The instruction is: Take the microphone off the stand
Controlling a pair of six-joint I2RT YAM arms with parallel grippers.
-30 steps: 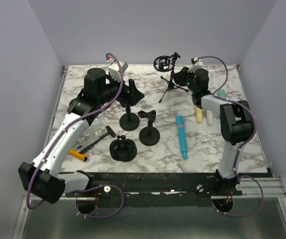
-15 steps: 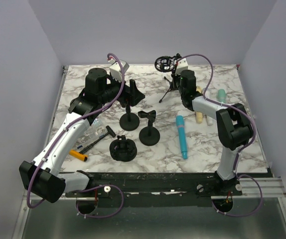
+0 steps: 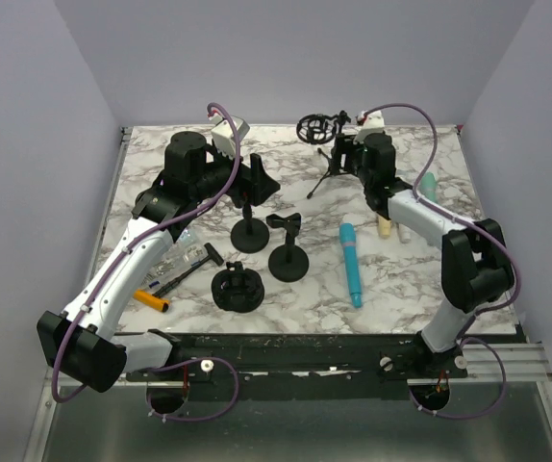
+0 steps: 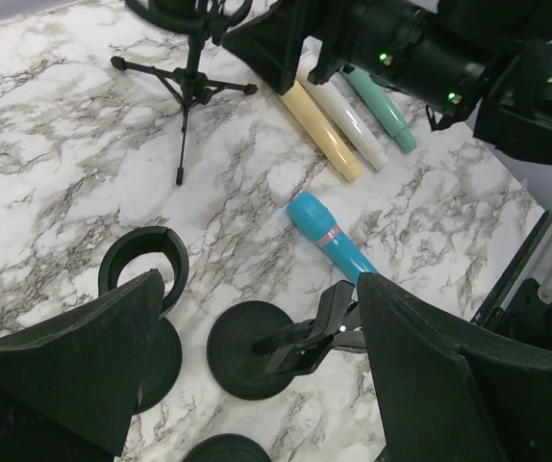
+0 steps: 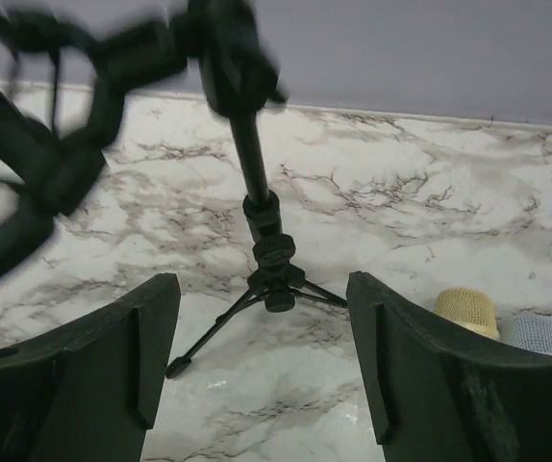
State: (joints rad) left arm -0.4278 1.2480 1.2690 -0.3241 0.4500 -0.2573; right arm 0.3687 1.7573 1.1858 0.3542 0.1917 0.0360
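Note:
A black tripod stand (image 3: 328, 169) (image 5: 272, 277) stands at the back of the table, and the ring mount (image 3: 312, 126) on top of it holds nothing. My right gripper (image 3: 342, 153) (image 5: 263, 358) is open just right of the tripod, whose legs lie ahead between the fingers. A blue microphone (image 3: 351, 264) (image 4: 331, 239) lies flat in the middle right. My left gripper (image 3: 260, 182) (image 4: 257, 385) hangs open above a clip stand (image 4: 300, 339) and a round-base stand (image 3: 249, 234). No microphone sits in any stand that I see.
Yellow (image 3: 385, 225), white (image 3: 403, 231) and teal (image 3: 427, 183) microphones lie side by side at the right. A ring-holder stand (image 3: 236, 289) (image 4: 143, 266) and a clip stand (image 3: 288, 258) are near the middle. An orange-handled tool (image 3: 151, 299) and black tools lie at the left.
The right gripper has gone from shut to open beside the tripod. Its arm has swung, with the elbow now further right. The left arm has not moved.

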